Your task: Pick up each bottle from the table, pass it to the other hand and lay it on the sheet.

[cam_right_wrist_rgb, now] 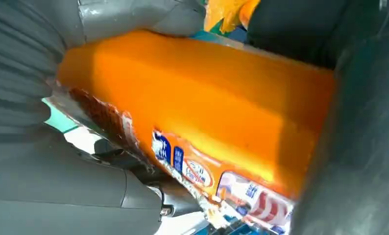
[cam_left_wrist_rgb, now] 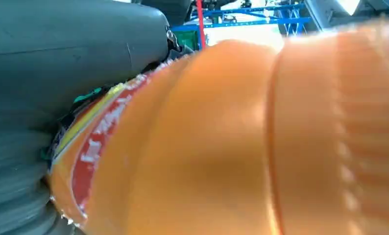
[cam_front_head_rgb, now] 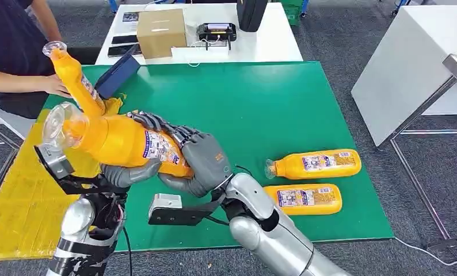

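So both hands are on the same orange bottle [cam_front_head_rgb: 122,141] right now, held up off the counter [cam_front_head_rgb: 261,109] over its left part; looks like mid-handover to me; the right hand [cam_front_head_rgb: 200,164] has its fingers [cam_front_head_rgb: 157,122] wrapped over the labelled base end, and the left hand [cam_front_head_rgb: 128,172] cups the body from underneath, thumb along the side; cap end points left, toward the yellow sheet [cam_front_head_rgb: 19,195], which makes sense since that's where it should end up; two more orange bottles [cam_front_head_rgb: 315,164] lie side by side on the green mat to the right, still waiting; further back a person's hand [cam_front_head_rgb: 56,86] rests by another bottle [cam_front_head_rgb: 73,77] standing tilted at the sheet's far edge; can't tell whether anyone grips that one; cardboard box [cam_front_head_rgb: 161,31] beyond.
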Robot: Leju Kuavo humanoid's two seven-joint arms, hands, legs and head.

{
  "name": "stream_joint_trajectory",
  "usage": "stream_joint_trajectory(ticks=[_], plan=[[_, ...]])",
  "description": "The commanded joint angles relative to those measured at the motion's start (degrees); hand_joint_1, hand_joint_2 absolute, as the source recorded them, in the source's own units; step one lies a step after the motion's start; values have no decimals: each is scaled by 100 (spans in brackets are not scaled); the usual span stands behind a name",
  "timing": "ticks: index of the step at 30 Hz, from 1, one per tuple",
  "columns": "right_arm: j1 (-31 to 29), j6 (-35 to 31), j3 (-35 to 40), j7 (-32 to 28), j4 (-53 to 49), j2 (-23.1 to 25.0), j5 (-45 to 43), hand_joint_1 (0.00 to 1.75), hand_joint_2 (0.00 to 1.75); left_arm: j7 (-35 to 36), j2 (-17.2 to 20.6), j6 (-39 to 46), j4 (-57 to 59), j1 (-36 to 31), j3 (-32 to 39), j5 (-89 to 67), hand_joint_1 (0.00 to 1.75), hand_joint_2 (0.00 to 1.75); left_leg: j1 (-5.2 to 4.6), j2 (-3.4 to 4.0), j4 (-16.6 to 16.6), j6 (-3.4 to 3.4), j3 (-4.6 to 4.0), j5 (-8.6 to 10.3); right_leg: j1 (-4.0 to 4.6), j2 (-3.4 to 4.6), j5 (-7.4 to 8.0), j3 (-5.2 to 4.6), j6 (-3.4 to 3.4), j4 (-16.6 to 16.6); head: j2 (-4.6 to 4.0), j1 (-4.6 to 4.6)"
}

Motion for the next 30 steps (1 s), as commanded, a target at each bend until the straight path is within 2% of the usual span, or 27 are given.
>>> stream_joint_trajectory(ticks=[1, 2, 6, 7, 8, 14, 15, 16, 17, 18, 22, 23, 26, 27, 29, 30], plan=[[381, -22, 12, 189, -230, -152, 304, 0, 175, -31, 152, 545, 146, -509, -70, -1742, 175, 175, 10, -29, 4, -7, 28, -14, 5, 7, -18, 39, -9, -2, 0, 4], [438, -14, -64, 214, -349, -183, 309, 0, 175, -27, 225, 804, 208, -600, -95, -2516, 175, 175, 8, -23, 2, -5, 12, -6, 5, 1, -9, 19, -6, -2, 0, 0], [674, -159, -282, 210, -970, -315, 575, 0, 175, 50, 598, 1729, 605, -947, -296, -5656, 175, 175, 12, -51, 9, -11, 32, -16, 6, -4, -28, 47, -14, 6, 0, 2], [750, -174, -349, 207, -1176, -340, 585, 0, 175, -12, 705, 1989, 711, -986, -291, -6467, 175, 175, 7, -34, 3, -6, 7, -2, 4, -9, -10, 16, -7, 2, 0, 2], [823, -151, -401, 196, -1450, -400, 584, 0, 175, 365, 956, 2276, 969, -1028, -374, -7969, 175, 175, 6, -35, 1, -7, 17, -5, 2, -5, -13, 26, -9, 1, 0, 2], [1354, 155, -842, 243, -2256, -911, 240, 0, 175, 648, 1399, 2236, 3065, -1305, 98, -8832, 175, 175, 3, -29, -19, -10, 57, -8, -3, 11, -16, 60, -14, -14, 0, -2], [1389, 187, -886, 225, -2283, -967, 201, 0, 175, 654, 1460, 2222, 3223, -1315, 115, -8896, 175, 175, 2, -36, -14, -5, 34, 0, -2, -8, -10, 40, -7, -9, 0, 15], [1424, 202, -934, 203, -2309, -1010, 168, 0, 175, 635, 1486, 2252, 3328, -1316, 151, -8911, 175, 175, 4, -24, -11, -8, 46, -8, -2, 11, -14, 50, -11, -8, 0, 6], [1476, 338, -1013, 229, -2372, -1167, -19, 0, 175, 927, 1690, 2060, 3576, -1344, 5, -9408, 175, 175, 6, -23, -8, -8, 50, -12, 0, 20, -15, 54, -11, -8, 0, 18], [1505, 359, -1094, 199, -2413, -1261, -99, 0, 175, 896, 1754, 2155, 3702, -1321, 38, -9410, 175, 175, 6, 3, -7, -7, 36, -9, 2, 29, -7, 30, -9, -5, 0, 4], [1544, 433, -1182, 210, -2454, -1425, -122, 0, 175, 1011, 1868, 2079, 3945, -1344, 19, -9614, 175, 175, 11, -7, 3, -8, 42, -18, 4, 35, -18, 41, -12, 0, 0, 11], [1638, 425, -1275, 236, -2561, -1593, -139, 0, 175, 981, 1916, 1927, 4128, -1368, 67, -9527, 175, 175, 6, 6, -2, -5, 24, -9, 2, 34, -8, 18, -8, -1, 0, 13], [2043, 329, -1706, 128, -2881, -1977, -262, 0, 175, 864, 2157, 1806, 4779, -1443, 132, -9406, 175, 175, 6, -9, -6, -6, 36, -11, 0, 25, -14, 35, -9, -5, 0, 9], [2145, 325, -1794, 88, -2949, -2035, -259, 0, 175, 810, 2198, 1804, 4936, -1461, 173, -9347, 175, 175, 5, -10, -6, -4, 20, -4, 1, 14, -7, 19, -6, -6, 0, 11], [2271, 342, -1899, 38, -2976, -2122, -207, 0, 175, 774, 2262, 1757, 5178, -1505, 192, -9311, 175, 175, 9, -16, -3, -7, 41, -16, 2, 23, -18, 44, -11, -6, 0, 11], [2306, 354, -1924, 24, -2966, -2145, -176, 0, 175, 700, 2269, 1709, 5293, -1540, 202, -9258, 175, 175, 5, -1, -3, -5, 23, -10, 1, 26, -9, 21, -8, -3, 0, 13]])
